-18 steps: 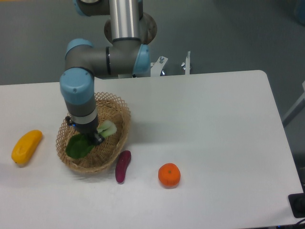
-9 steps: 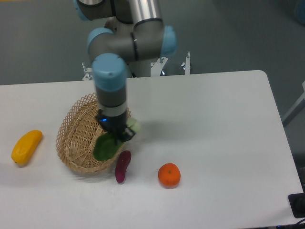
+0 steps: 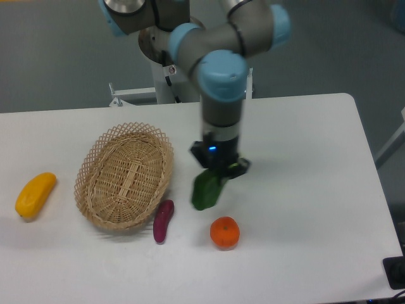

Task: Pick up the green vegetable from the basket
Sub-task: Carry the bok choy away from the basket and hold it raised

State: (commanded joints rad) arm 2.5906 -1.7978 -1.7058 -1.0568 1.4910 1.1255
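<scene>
The green vegetable (image 3: 205, 189) hangs from my gripper (image 3: 221, 171), dark leaves pointing down and left, above the white table to the right of the basket. The gripper is shut on its stem end, which the fingers hide. The oval tan wicker basket (image 3: 124, 174) sits on the left part of the table with nothing in it. The vegetable is clear of the basket's rim and hangs just above and left of the orange.
A small purple eggplant-like piece (image 3: 163, 220) lies by the basket's lower right edge. An orange (image 3: 224, 232) sits below the gripper. A yellow mango-like fruit (image 3: 35, 195) lies at the far left. The table's front edge (image 3: 202, 297) is near.
The arm has lifted the green vegetable out of the basket and carried it to the right, past the rim, over the table. The basket now holds nothing.
</scene>
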